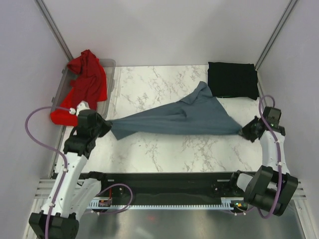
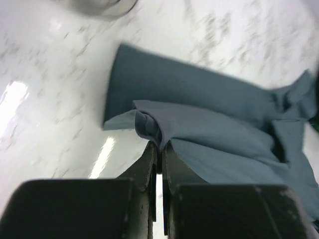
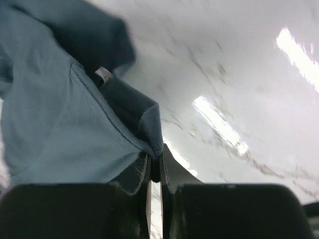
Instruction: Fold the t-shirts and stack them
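Blue-grey shirt [image 1: 179,119] is held stretched over the worktop [image 1: 149,154], one end pinched in the left jaws, the other in the right jaws. Spreading before the fold is judged the step in hand. Next, the shirt should be laid flat without wrinkles, with even tension on both ends

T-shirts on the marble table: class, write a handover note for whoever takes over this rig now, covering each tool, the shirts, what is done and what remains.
Left tool: shut on the left end of the blue-grey shirt.
Right tool: shut on its right end; the shirt is stretched between them over the table.
Done: black shirt lies folded at the far right.
Left: fold the blue-grey one, then the red shirt, bunched in the clear bin; stack all.
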Available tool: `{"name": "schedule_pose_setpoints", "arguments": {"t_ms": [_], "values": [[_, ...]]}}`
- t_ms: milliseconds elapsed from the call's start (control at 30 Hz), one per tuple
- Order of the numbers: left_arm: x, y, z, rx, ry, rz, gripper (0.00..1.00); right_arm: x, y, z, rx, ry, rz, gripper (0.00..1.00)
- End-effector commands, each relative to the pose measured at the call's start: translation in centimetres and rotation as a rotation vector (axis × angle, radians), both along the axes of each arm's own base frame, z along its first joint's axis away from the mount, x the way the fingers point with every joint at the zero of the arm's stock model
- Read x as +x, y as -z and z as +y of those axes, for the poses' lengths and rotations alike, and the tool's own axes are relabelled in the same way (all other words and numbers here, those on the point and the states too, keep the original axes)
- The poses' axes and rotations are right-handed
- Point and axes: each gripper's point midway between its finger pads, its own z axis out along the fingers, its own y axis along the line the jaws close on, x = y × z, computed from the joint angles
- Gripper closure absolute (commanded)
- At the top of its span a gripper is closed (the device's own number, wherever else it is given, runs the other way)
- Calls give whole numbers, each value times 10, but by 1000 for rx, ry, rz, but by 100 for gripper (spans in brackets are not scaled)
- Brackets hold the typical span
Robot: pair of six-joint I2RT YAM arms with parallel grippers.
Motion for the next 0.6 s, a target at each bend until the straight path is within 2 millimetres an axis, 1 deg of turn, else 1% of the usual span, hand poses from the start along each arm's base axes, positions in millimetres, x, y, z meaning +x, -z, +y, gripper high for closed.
{"name": "schedule_pose_setpoints", "arguments": {"t_ms": [0, 33, 67, 100, 133, 200, 267, 300, 333, 433, 467, 500, 533, 567], "values": [[-42, 53, 17, 11, -80, 158, 98, -38, 43, 3, 64, 92, 96, 100], [-52, 54, 19, 13, -86, 155, 98, -43, 46, 2, 67, 105, 96, 100], [-58, 61, 21, 13, -106, 166, 98, -51, 50, 6, 78, 112, 88, 100], [-59, 58, 16, -16, -99, 147, 98, -54, 50, 3, 84, 130, 78, 100], [-60, 55, 16, -22, -99, 135, 98, -56, 49, 6, 92, 132, 70, 100], [-61, 51, 16, -33, -102, 117, 98, -56, 38, 7, 89, 149, 36, 100], [-60, 55, 15, -28, -101, 133, 98, -51, 25, 12, 118, 153, -21, 100], [-59, 56, 15, -24, -97, 141, 98, -47, 19, 17, 145, 136, -50, 100], [-58, 58, 15, -19, -96, 152, 98, -42, 14, 17, 146, 132, -78, 100], [-41, 56, 15, 9, -75, 152, 98, -24, -1, 15, 166, 123, -142, 100], [-30, 48, 14, 18, -69, 131, 98, -14, -3, 13, 177, 117, -143, 100], [-21, 54, 15, 47, -58, 171, 98, -4, -6, 16, 177, 90, -153, 100], [-7, 42, 14, 57, -51, 157, 98, 10, -11, 15, 170, 70, -177, 100], [2, 38, 14, 68, -45, 162, 98, 28, -15, 12, 179, 52, -164, 100]]}}
